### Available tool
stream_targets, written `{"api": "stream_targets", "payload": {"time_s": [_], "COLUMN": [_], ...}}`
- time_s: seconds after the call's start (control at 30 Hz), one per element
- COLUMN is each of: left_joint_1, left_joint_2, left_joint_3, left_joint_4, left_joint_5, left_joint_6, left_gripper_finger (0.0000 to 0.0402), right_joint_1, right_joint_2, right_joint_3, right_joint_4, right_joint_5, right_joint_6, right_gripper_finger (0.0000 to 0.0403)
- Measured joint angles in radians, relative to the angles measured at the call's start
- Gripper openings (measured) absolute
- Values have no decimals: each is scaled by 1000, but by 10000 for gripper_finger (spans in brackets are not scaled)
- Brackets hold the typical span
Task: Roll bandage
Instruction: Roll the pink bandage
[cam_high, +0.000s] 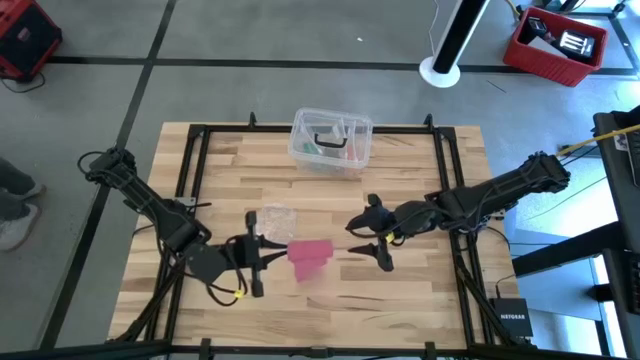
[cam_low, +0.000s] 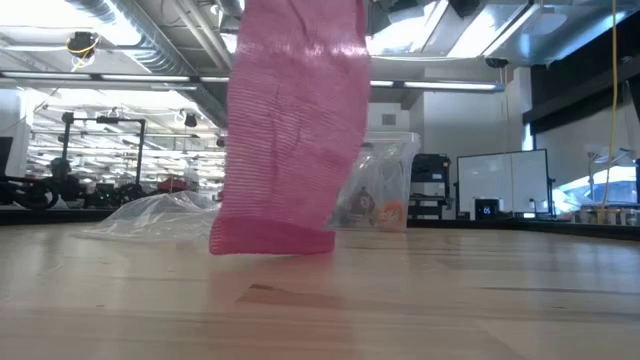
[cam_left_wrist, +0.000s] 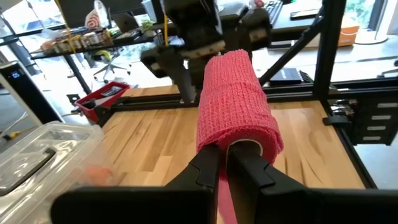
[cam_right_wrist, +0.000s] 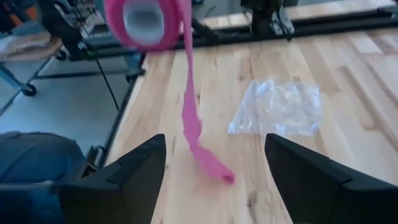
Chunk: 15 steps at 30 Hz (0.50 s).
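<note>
Pink bandage (cam_high: 310, 256), at frame centre, is clamped by the left gripper (cam_high: 262, 253), its roll axis pointing toward the spread-fingered right gripper (cam_high: 378, 243), with a loose tail hanging above the table (cam_high: 420, 300).

A: Bandage (cam_high: 311, 256) position?
B: Near the counter (cam_high: 420, 310) middle, between the left tool (cam_high: 254, 254) and the right tool (cam_high: 378, 233); roll at the left tool, tail hanging above the counter.
A: Wrapper (cam_high: 273, 221)?
B: Just behind the bandage. Box (cam_high: 331, 140) at the far edge, well apart.
</note>
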Motion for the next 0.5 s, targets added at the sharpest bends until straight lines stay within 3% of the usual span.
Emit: {"api": "stream_targets", "payload": {"time_s": [0.13, 0.33, 0.5], "left_joint_1": [10, 29, 62], "left_joint_2": [0, 41, 92], "left_joint_3": [0, 0, 0], "left_joint_4": [3, 82, 184], "left_joint_5": [0, 0, 0], "left_joint_6": [0, 51, 111], "left_gripper_finger": [13, 13, 13], "right_joint_1": [0, 41, 90], "right_joint_2": [0, 36, 143], "right_joint_3": [-92, -246, -257], "right_joint_4": [117, 486, 667], "right_joint_5": [1, 68, 112], "right_joint_6": [-1, -25, -75], "right_gripper_finger": [278, 278, 278]}}
